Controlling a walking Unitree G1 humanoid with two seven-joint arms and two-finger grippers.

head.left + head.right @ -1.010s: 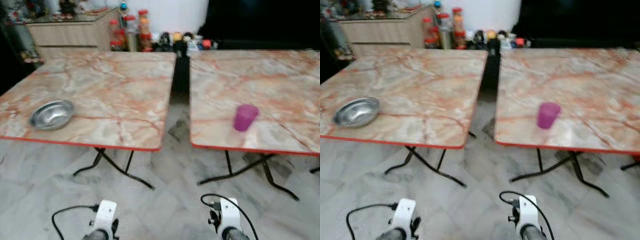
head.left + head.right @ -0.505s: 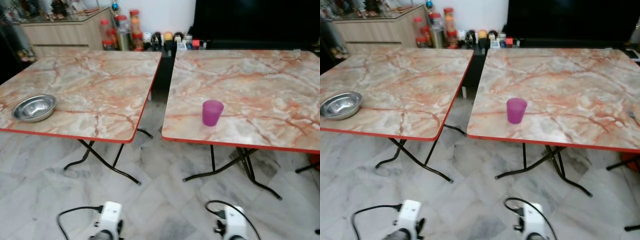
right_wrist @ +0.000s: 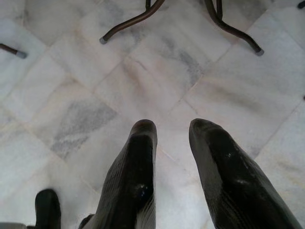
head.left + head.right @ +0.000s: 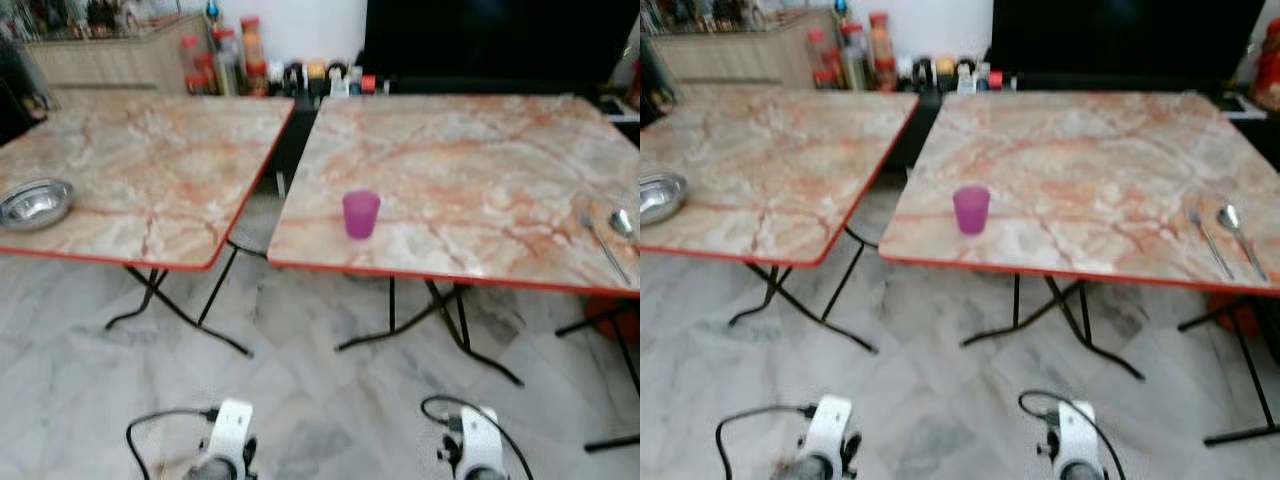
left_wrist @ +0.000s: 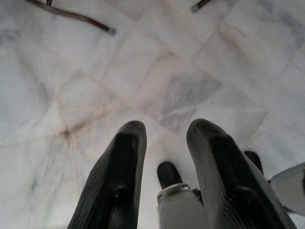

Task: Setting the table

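Both arms' fingers (image 5: pixel 125 176) (image 3: pixel 138 176) hang spread and empty over the floor; purple cup (image 4: pixel 360 214) waits near the right desk's (image 4: pixel 470 170) front edge.

bowl (image 4: pixel 36 202) on left table (image 4: pixel 160 170), cup (image 4: pixel 360 214) on right table (image 4: pixel 470 180)

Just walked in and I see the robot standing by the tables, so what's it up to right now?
Nothing is being handled at the moment. The robot faces two marble-patterned folding tables, with both arms hanging low over the tiled floor; the left gripper and right gripper are open and empty. A purple cup stands near the front edge of the right table, and a spoon and another utensil beside it lie at that table's right end. A metal bowl sits on the left table.
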